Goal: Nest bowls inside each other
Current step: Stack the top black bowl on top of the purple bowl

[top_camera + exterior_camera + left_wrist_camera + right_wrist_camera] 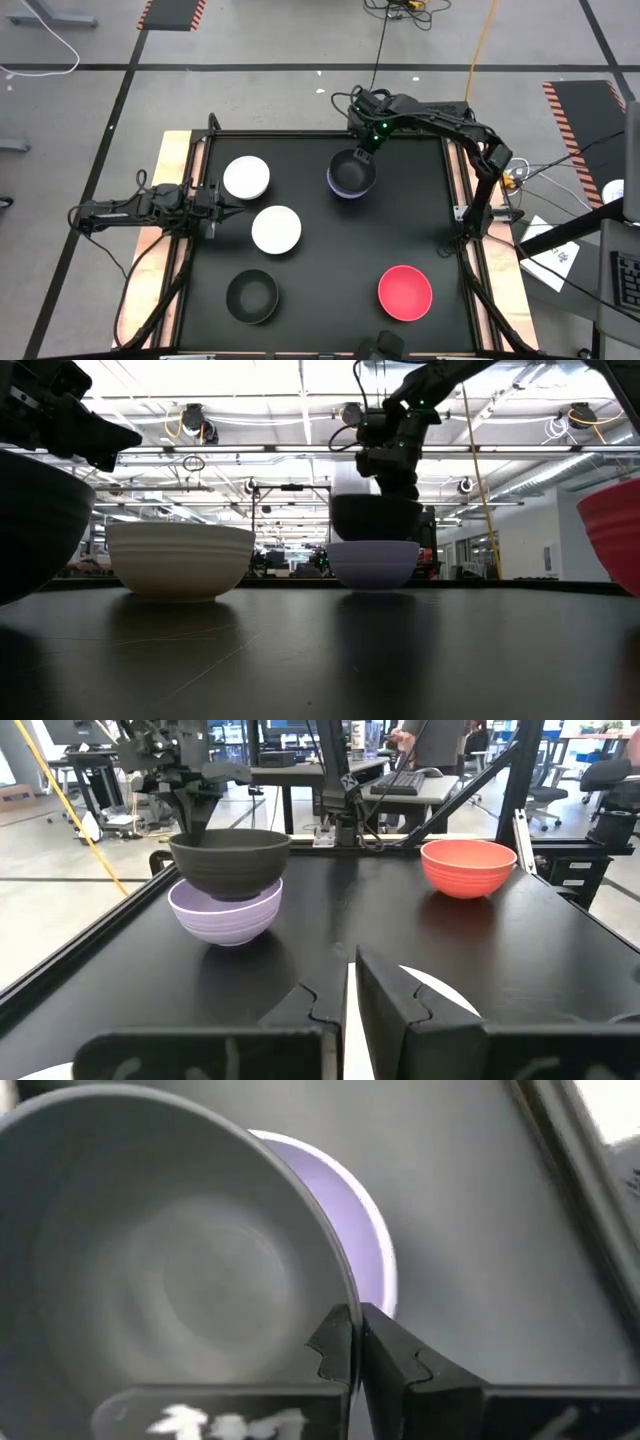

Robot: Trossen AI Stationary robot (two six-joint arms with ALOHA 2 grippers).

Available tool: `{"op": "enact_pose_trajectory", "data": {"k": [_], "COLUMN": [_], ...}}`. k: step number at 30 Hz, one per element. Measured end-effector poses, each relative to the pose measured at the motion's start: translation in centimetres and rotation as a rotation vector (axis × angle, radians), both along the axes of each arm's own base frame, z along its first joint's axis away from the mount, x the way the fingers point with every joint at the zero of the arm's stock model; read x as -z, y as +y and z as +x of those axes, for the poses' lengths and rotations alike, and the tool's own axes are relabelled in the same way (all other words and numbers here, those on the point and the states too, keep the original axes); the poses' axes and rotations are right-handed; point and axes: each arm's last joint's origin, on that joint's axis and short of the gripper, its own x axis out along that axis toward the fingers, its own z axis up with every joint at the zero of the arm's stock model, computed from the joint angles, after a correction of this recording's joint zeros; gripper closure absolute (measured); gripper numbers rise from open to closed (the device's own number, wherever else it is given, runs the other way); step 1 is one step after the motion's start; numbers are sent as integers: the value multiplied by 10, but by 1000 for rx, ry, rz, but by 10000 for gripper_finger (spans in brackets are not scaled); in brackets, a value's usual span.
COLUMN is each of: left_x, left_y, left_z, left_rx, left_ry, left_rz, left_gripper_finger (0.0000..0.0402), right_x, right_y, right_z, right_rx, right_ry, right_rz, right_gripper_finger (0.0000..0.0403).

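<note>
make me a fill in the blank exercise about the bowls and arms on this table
1. The right gripper holds a black bowl by its rim, directly above the ____ bowl.
2. The bowl nearest the table's front right corner is ____.
3. Two ____ bowls sit close to the left gripper.
4. The left gripper holds ____.

Missing words: lavender; red; white; nothing

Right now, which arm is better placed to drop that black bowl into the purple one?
The right arm. Its fingers already pinch the black bowl's rim directly over the purple bowl. The left gripper waits near the white bowls, holding nothing.
</note>
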Motion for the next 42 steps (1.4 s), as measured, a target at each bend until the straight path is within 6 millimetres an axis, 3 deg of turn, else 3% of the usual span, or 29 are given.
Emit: {"op": "enact_pose_trajectory", "data": {"k": [16,26,42], "left_x": [0,0,0], "left_y": [-1,-1,-1], "left_z": [0,0,0], "left_rx": [30,35,42], "left_ry": [1,1,2], "left_rz": [0,0,6], "left_gripper_finger": [376,376,376], "right_x": [2,29,31], "right_y": [1,-7,-2], "right_z": [-1,11,7], "right_rx": [16,30,62], "right_ry": [13,59,121], "right_rz": [21,56,107], "right_gripper_finger": [403,403,403]}}
